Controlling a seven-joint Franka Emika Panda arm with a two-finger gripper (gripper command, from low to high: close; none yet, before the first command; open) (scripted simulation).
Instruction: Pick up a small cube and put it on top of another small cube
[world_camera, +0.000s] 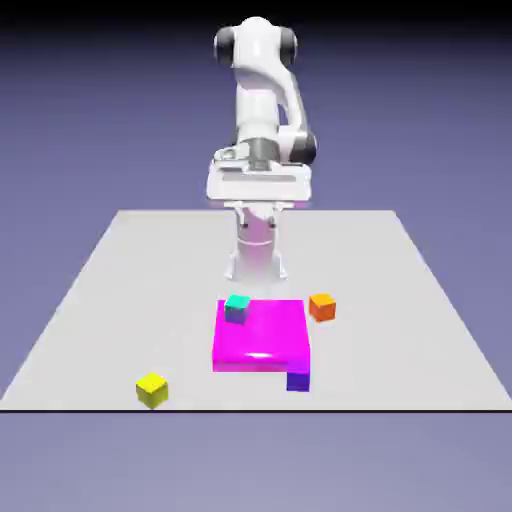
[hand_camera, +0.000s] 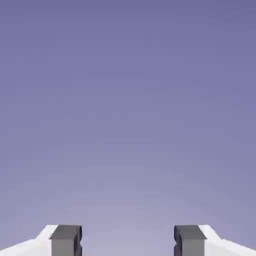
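The small orange cube (world_camera: 321, 306) rests on the table just off the magenta block's far corner, on the exterior view's right. The small teal-green cube (world_camera: 237, 308) sits on the far left corner of that block. My gripper (world_camera: 258, 192) hangs high above the table, behind both cubes and well clear of them. In the hand view the gripper (hand_camera: 127, 241) is open: its grey fingertips (hand_camera: 65, 240) stand wide apart with only the blue-violet backdrop between them. Neither cube shows in the hand view.
A flat magenta block (world_camera: 262, 340) lies in the middle of the grey table (world_camera: 400, 350). A dark blue cube (world_camera: 298, 379) sits against its near right corner. A yellow cube (world_camera: 152, 389) stands near the front edge on the exterior view's left.
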